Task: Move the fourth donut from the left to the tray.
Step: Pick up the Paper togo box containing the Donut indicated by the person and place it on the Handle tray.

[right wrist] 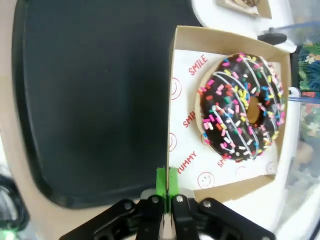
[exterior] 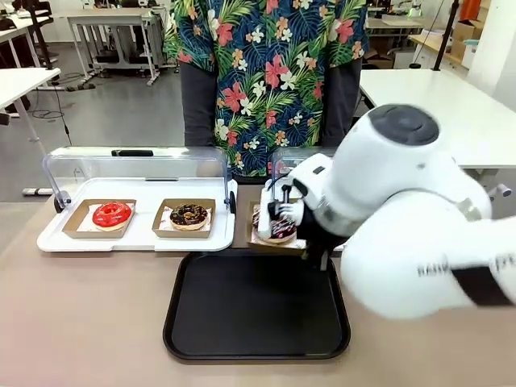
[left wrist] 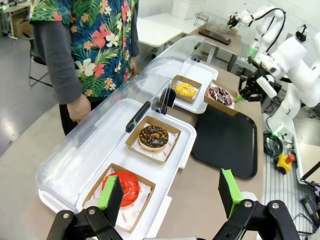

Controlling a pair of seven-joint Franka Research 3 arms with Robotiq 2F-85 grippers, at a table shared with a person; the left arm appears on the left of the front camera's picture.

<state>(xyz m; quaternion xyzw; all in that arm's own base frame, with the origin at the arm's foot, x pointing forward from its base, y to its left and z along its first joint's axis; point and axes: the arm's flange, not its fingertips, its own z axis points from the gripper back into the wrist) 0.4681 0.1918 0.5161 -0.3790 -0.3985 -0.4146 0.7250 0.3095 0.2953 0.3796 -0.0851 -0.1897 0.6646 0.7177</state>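
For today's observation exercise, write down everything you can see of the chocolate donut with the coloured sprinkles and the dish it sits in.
The chocolate donut is a ring with dark glaze, thin white drizzle stripes and multicoloured sprinkles. It lies flat on white paper printed with red words and smiley faces, inside a shallow brown cardboard dish. The dish is beside the black tray, not in it. The right gripper is shut on the dish's wall nearest the tray; nothing touches the donut itself.

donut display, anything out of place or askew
One thing: the fourth donut in its cardboard dish is off the white trays, over the black tray edge, because the right claw is shut on the dish's wall. Nothing is spilled or damaged.
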